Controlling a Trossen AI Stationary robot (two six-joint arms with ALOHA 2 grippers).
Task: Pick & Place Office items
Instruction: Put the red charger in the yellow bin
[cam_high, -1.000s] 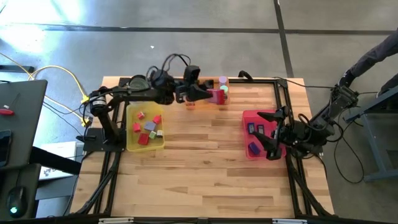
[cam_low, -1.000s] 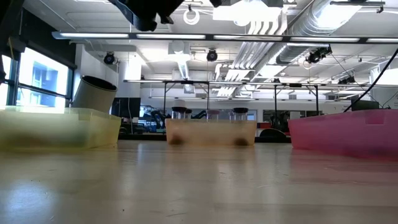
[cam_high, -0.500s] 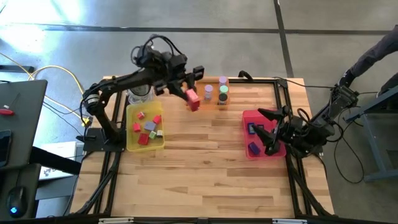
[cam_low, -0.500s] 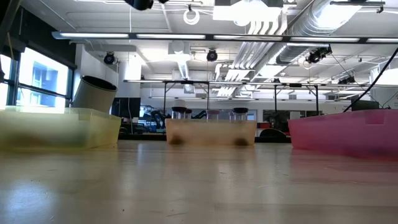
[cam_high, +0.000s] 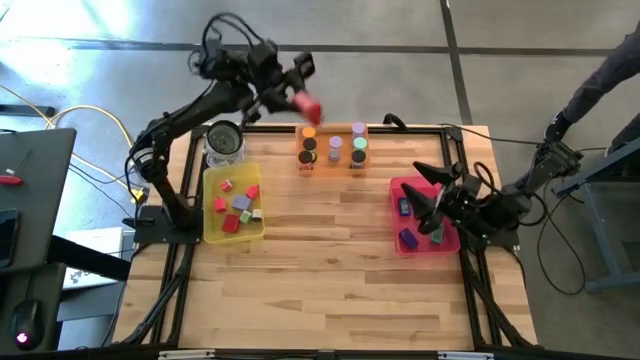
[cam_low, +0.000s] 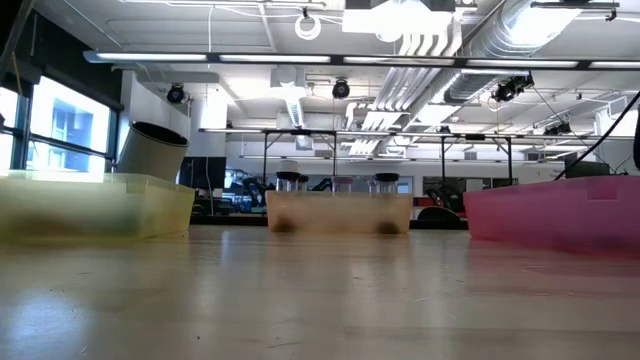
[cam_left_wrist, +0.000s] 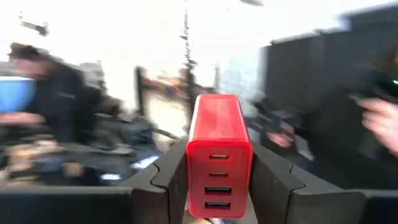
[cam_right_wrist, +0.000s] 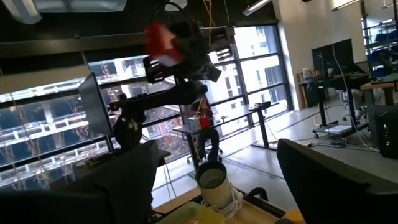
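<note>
Wooden surface (cam_high: 320, 270) mostly bare toward its near edge, left tool (cam_high: 290, 88) raised past the far edge above the orange tray (cam_high: 333, 166), clamped on red block (cam_high: 305, 104), right tool (cam_high: 432, 201) spread wide over the pink tray (cam_high: 400, 185), other blocks in yellow tray (cam_high: 210, 235).

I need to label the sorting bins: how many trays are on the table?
3: a yellow tray on the left side, a small orange tray at the middle of the far edge, and a pink tray on the right side. None seems hidden.
</note>
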